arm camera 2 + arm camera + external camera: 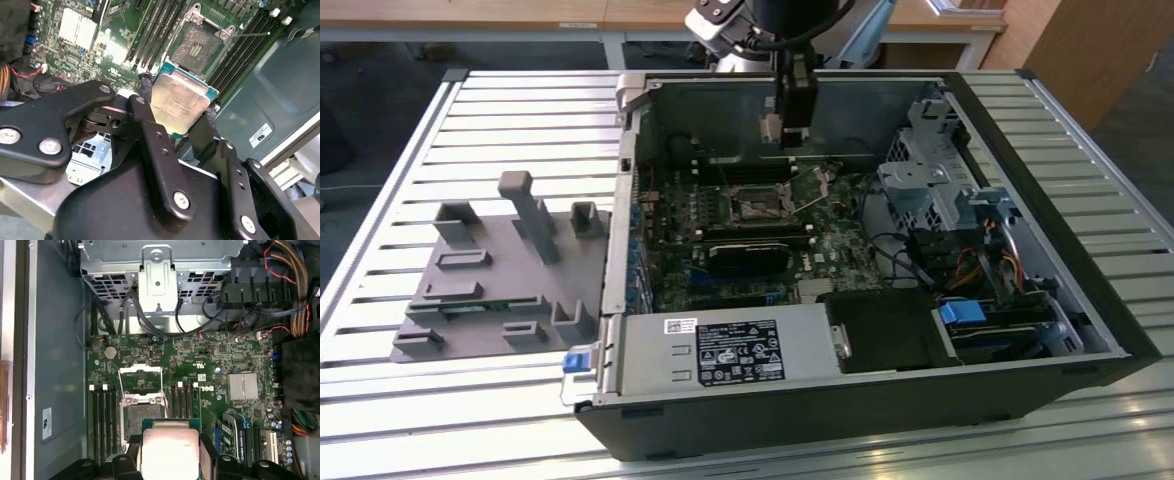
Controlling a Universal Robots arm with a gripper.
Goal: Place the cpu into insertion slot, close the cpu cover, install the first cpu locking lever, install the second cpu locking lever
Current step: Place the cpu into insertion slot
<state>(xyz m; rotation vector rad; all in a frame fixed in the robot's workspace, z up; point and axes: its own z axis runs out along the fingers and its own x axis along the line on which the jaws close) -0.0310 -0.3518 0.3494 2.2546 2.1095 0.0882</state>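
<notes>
Gripper [178, 98]: jaws pinching the cpu [170, 447] by its edges.
Insertion slot [142, 418]: bare, near the cpu.
Cpu cover [141, 377]: flipped open.

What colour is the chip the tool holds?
Pale silvery cpu, green rim; clearest in the second wrist view.

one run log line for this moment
gripper: shut on cpu | cpu: held in air, not yet in insertion slot | insertion slot: empty | cpu cover: open

Open air above the insertion slot [141, 421], memory slots [102, 422] on both sides, opened cpu cover [141, 379] at one end.
</notes>
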